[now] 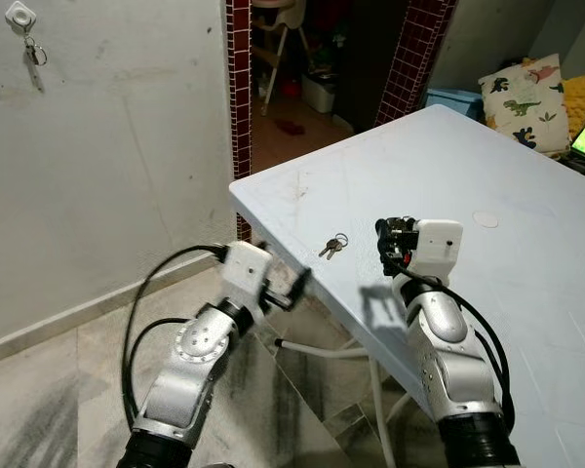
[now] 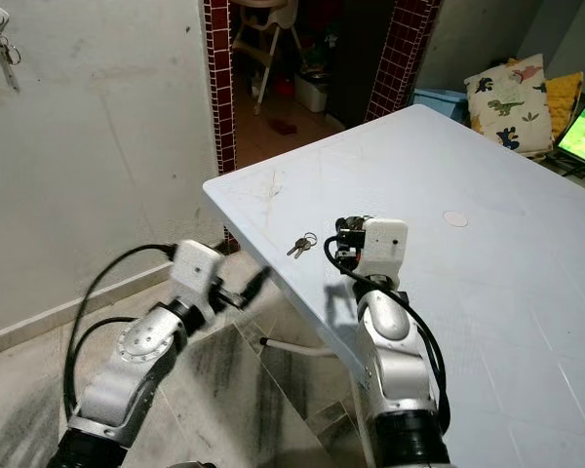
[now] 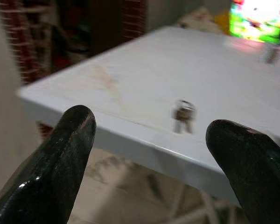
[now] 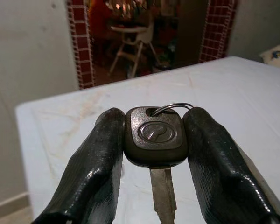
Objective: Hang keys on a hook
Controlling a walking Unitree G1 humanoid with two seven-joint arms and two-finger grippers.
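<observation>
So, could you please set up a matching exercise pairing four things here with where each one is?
Things:
1. black key
2. small keys
3. wall hook
4. left gripper

Places:
A. lying on the table
B. just off the table's edge, open
C. clamped in the right gripper
D. high on the wall, with keys hanging from it

Pairs: 1-C, 2-A, 3-D, 4-B

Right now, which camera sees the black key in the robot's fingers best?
The right wrist view: the black key sits big and sharp, pinched in the right gripper. In the eye views that gripper appears small above the table, hiding the key.
</observation>
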